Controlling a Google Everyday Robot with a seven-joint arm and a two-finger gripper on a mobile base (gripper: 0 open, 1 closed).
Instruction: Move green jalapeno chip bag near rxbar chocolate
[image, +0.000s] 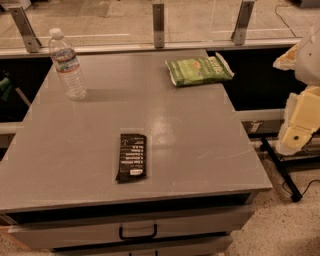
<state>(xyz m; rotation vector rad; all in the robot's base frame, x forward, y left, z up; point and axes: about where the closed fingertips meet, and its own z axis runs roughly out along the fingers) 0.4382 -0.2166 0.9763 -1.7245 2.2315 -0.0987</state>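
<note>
The green jalapeno chip bag (198, 70) lies flat at the far right of the grey table top (200, 140), close to its right edge. The rxbar chocolate (132, 156) lies flat near the front middle of the table, its long side pointing away from me and its small white label at the near end. The two are well apart. My gripper (299, 125), with the pale arm parts, is at the right edge of the view, off the table and to the right of it, higher than the bag and touching nothing.
A clear plastic water bottle (66, 65) stands upright at the far left of the table. A rail with metal posts (158, 20) runs behind the table. Drawers with a black handle (137, 233) are below the front edge. A black stand leg (282, 172) lies on the floor at right.
</note>
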